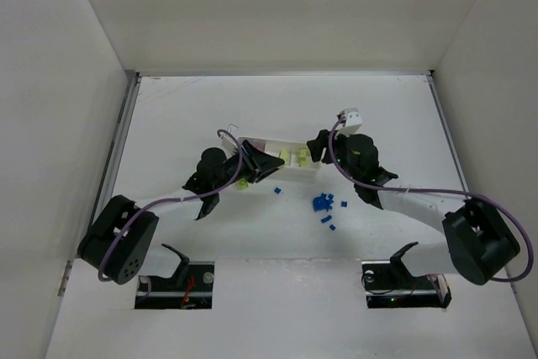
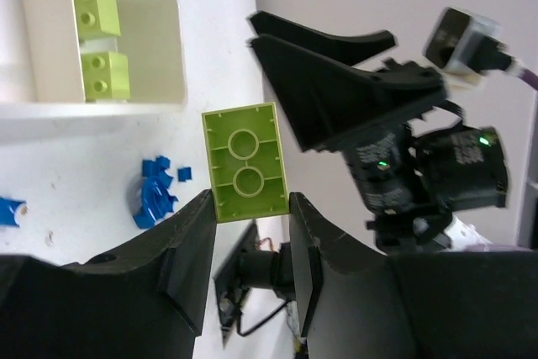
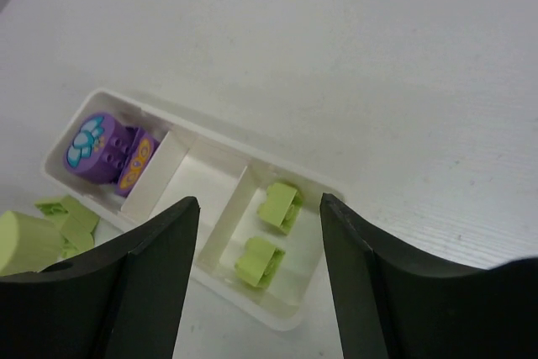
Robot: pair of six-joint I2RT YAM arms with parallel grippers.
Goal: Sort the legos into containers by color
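Both my left fingers (image 2: 185,250) pinch a yellow-green brick (image 2: 244,161) just beside the white tray (image 3: 252,157). My right fingers (image 3: 151,275) are spread above its end compartment, where two matching bricks (image 3: 280,205) lie. Blue bricks (image 1: 322,203) sit loose on the counter (image 1: 252,237).

The right gripper (image 3: 259,201) occupies the bottom of the frame. Its two dark fingers (image 3: 143,292) stand well apart, one at lower left, one at lower right. A white tray (image 3: 218,139) lies on the white worktop (image 3: 336,39), running from centre left to lower centre. Thin dividers (image 3: 164,170) split it into three compartments. The left compartment holds two purple bricks, one with printed blue decoration and one with yellow. The right compartment holds two yellow-green bricks (image 3: 282,203), apart from each other. Further yellow-green pieces (image 3: 67,216) sit outside the tray at the lower left edge.
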